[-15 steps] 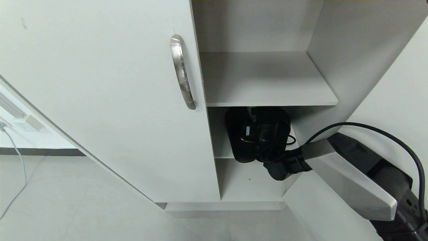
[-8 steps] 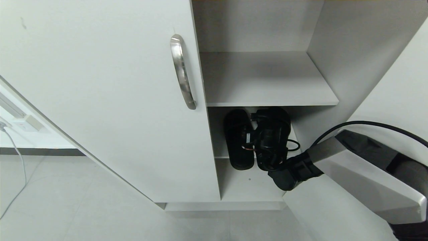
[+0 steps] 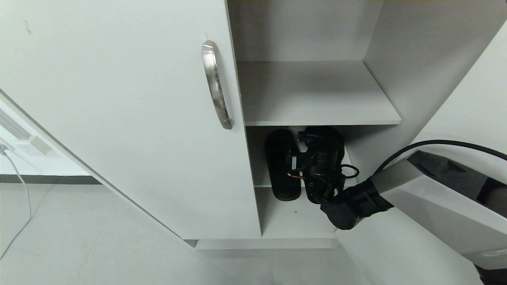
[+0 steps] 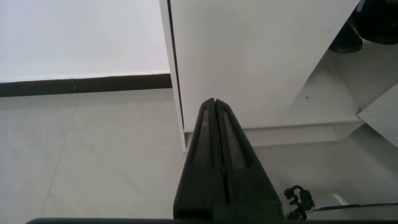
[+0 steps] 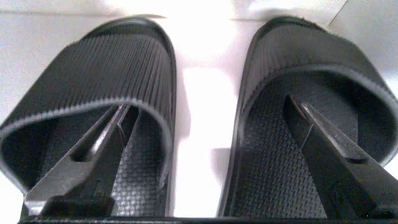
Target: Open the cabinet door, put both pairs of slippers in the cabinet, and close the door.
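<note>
A pair of black slippers lies side by side on the cabinet's lower shelf point(image 3: 259, 183), heels over its front edge. The left slipper point(image 3: 282, 164) shows in full; the right slipper point(image 3: 334, 136) is mostly under my right wrist. My right gripper point(image 5: 206, 106) is open, one finger point(image 5: 99, 155) under the strap of one slipper point(image 5: 106, 68) and the other finger point(image 5: 323, 149) inside the second slipper point(image 5: 311, 56). My left gripper point(image 4: 214, 106) is shut on nothing, well above the floor in front of the cabinet.
The cabinet's left door point(image 3: 119, 99) with its metal handle point(image 3: 216, 85) is closed; the right door point(image 3: 475, 99) stands swung open beside my right arm. The upper shelf point(image 3: 313, 93) and bottom shelf point(image 3: 293, 215) are bare. A cable point(image 3: 18, 186) and wall socket point(image 3: 33, 144) are at the far left.
The slippers, bunched together a second ago, now lie apart on the shelf. My right gripper has opened between them, and the right arm has drawn back a little.
</note>
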Available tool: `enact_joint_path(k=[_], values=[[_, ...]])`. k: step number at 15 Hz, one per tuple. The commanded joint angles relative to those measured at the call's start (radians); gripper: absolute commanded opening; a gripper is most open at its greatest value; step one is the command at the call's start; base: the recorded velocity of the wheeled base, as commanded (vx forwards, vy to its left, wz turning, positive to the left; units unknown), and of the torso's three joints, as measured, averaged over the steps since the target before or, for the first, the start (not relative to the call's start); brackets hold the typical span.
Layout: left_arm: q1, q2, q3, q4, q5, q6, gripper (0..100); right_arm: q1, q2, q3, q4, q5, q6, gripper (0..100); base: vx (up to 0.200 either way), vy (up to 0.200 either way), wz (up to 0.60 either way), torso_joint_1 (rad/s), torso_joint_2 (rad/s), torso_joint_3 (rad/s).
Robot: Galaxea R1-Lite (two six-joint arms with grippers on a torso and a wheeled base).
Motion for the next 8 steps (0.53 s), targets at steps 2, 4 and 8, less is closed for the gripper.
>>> enact_joint_path(k=[2, 4, 8], values=[[0.0, 0.0, 0.0, 0.0, 0.0, 0.001, 0, -0.01, 0.021, -0.045, 0.004, 0.0, -0.002, 100, 0.0, 0.0, 0.0, 0.0, 0.0, 0.0], [0.0, 0.0, 0.0, 0.0, 0.0, -0.001, 0, -0.016, 0.029, -0.083, 0.027, 0.0, -0.002, 100, 0.0, 0.0, 0.0, 0.0, 0.0, 0.0], [0.0, 0.0, 0.0, -0.001, 0.0, -0.001, 0, -0.022, 0.047, -0.131, 0.047, 0.0, -0.002, 100, 0.0, 0.0, 0.0, 0.0, 0.0, 0.0]])
